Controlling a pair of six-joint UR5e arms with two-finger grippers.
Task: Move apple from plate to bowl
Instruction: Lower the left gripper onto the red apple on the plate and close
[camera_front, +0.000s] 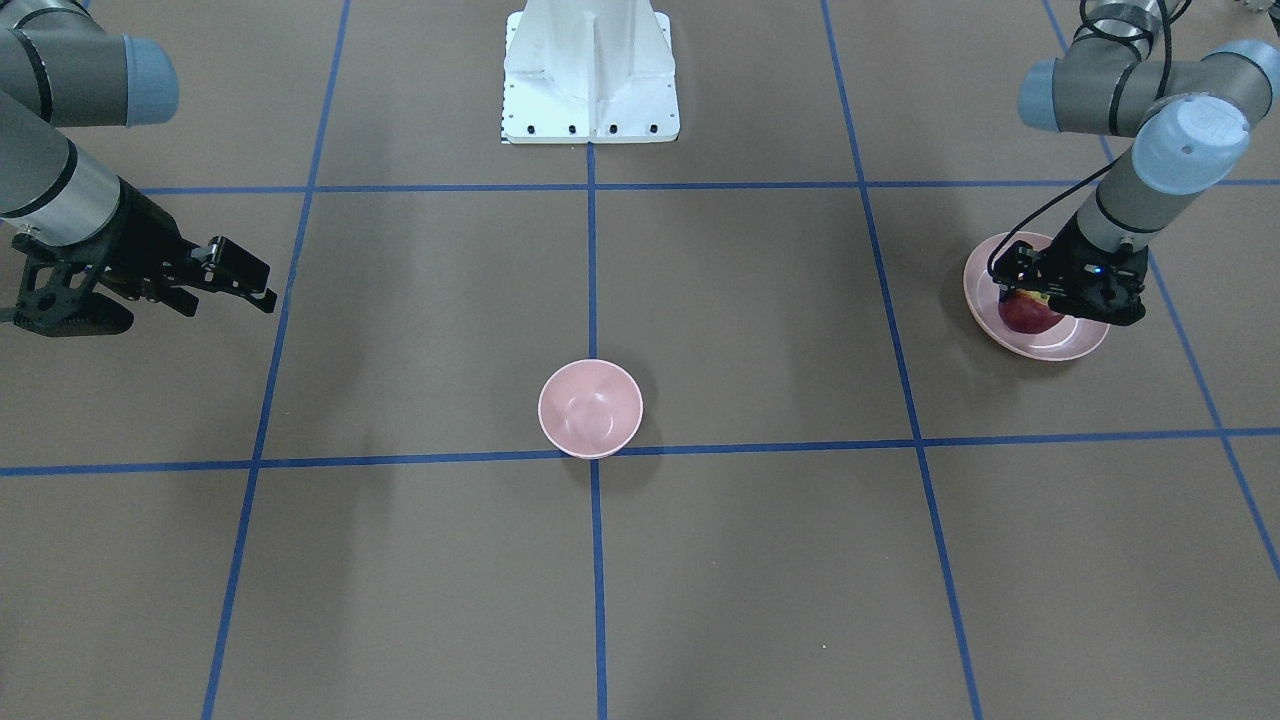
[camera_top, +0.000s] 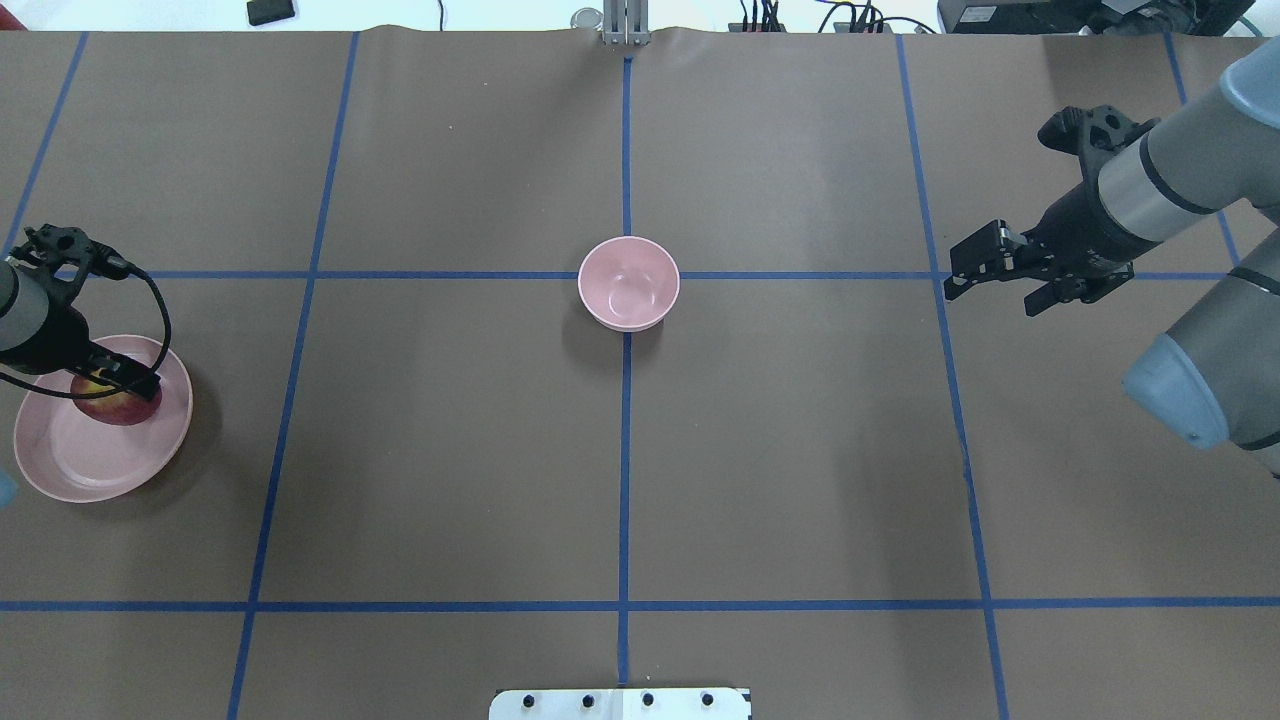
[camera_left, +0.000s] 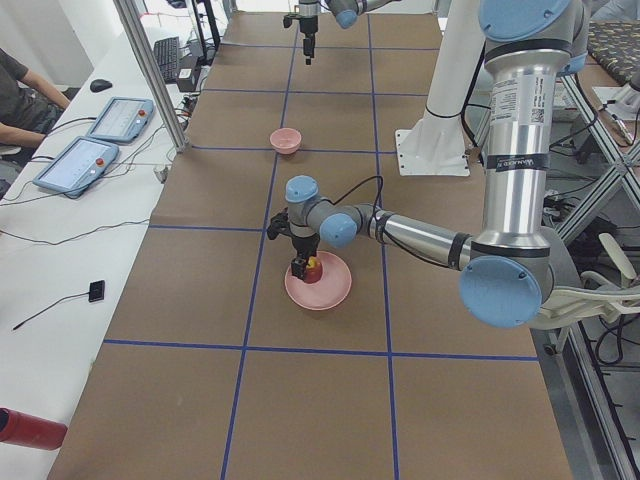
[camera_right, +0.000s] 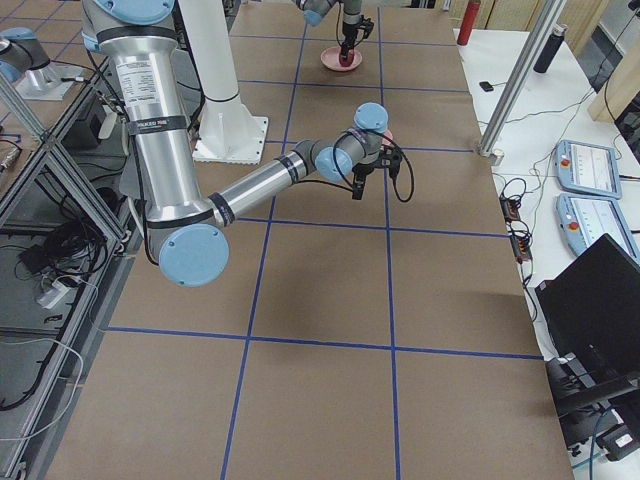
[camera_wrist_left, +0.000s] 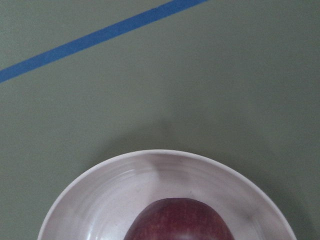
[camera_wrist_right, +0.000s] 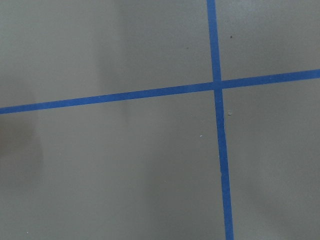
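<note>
The dark red apple (camera_front: 1028, 314) lies on the wide pale pink plate (camera_front: 1078, 343) at the table's left end, and also shows in the overhead view (camera_top: 122, 408) on the plate (camera_top: 75, 465). My left gripper (camera_front: 1045, 298) is lowered onto the apple with its fingers at the apple's sides. I cannot tell whether they clamp it. The left wrist view shows the apple's top (camera_wrist_left: 180, 220) inside the plate rim (camera_wrist_left: 95, 175). The small deep pink bowl (camera_top: 628, 283) stands empty at the table's centre. My right gripper (camera_top: 985, 270) is open and empty, hovering far to the right.
Blue tape lines (camera_top: 625, 450) form a grid on the brown table. The robot's white base (camera_front: 590, 70) stands at the table's middle edge. Bare table lies between plate and bowl. An operator (camera_left: 20, 95) sits beside the table.
</note>
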